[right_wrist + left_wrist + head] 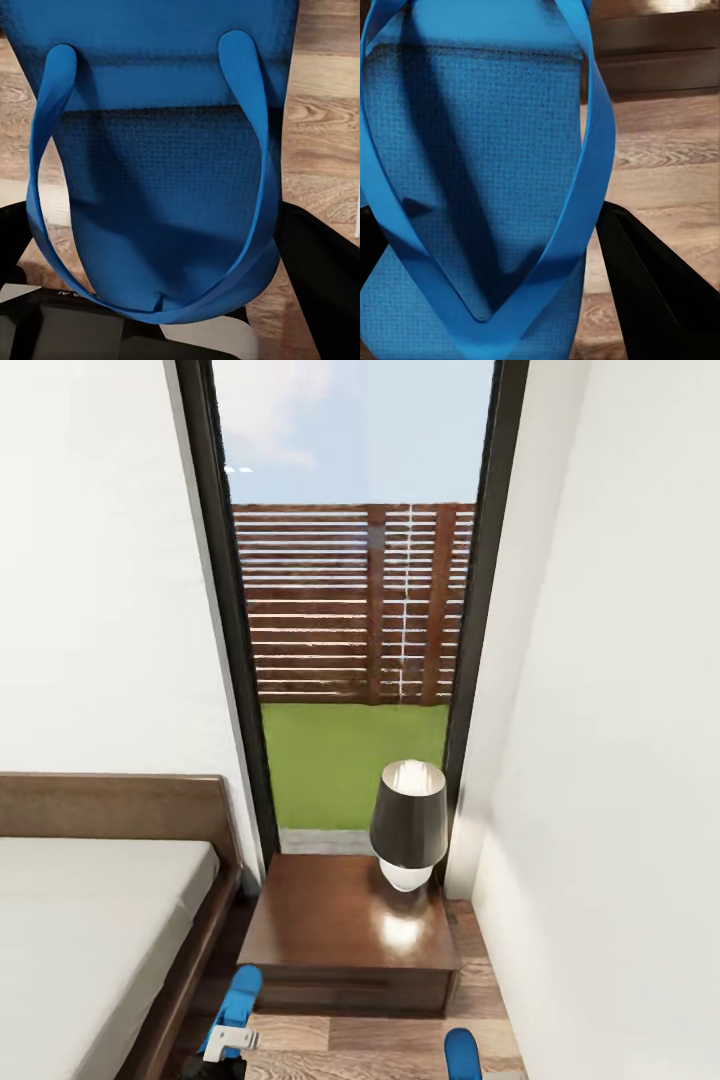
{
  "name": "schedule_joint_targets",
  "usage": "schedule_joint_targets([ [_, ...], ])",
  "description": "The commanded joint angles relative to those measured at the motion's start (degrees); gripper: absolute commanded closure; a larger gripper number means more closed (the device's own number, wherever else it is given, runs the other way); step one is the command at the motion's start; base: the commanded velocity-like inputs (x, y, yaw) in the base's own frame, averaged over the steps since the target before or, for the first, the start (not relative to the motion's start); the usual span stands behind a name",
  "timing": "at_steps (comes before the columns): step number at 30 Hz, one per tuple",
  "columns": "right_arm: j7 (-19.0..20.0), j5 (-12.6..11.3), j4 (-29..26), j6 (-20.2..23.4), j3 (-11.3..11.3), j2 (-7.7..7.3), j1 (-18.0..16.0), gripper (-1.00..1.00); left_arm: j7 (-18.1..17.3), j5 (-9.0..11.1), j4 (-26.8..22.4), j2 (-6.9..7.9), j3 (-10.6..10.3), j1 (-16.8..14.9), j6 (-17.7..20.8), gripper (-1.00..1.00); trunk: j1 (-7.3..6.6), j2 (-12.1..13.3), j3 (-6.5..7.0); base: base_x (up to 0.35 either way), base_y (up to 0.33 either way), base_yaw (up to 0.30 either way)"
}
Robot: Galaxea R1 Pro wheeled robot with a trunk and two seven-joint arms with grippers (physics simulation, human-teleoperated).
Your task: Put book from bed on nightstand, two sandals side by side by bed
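Both bright blue sandals are held off the wood floor in front of the nightstand (350, 930). My left gripper (226, 1044) is shut on one sandal (241, 996) near the bed's (90, 920) corner. In the left wrist view this sandal (472, 150) sits between the black fingers (660, 300). My right gripper (161, 300) is shut on the other sandal (165, 157), whose tip (462, 1052) shows at the head view's lower edge. The book is out of view.
A lamp with a dark shade (409, 826) stands on the back right of the nightstand's top. A tall window (350, 610) rises behind it. White walls close in on both sides, and the right wall (610, 760) leaves a narrow floor strip.
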Motion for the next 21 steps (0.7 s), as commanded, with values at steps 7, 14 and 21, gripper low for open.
schedule_joint_targets([
  [7, 0.15, -0.69, 0.06, -0.20, 0.41, -0.05, -0.06, 1.00, -0.10, 0.48, 0.04, 0.02, -0.46, -0.06, -0.39, 1.00, 0.05, -0.11, -0.12, 0.252, 0.000, 0.010],
  [14, 0.13, -0.66, 0.09, -0.20, 0.39, -0.09, -0.06, 1.00, -0.10, 0.48, 0.04, 0.02, -0.46, -0.06, -0.57, 1.00, 0.05, -0.11, -0.12, 0.145, 0.000, 0.001],
  [21, 0.14, -0.65, 0.12, -0.33, 0.31, -0.48, -0.06, 1.00, -0.10, 0.46, 0.04, -0.21, -0.46, -0.06, -0.59, 1.00, 0.05, -0.11, -0.12, 0.105, 0.000, 0.000],
])
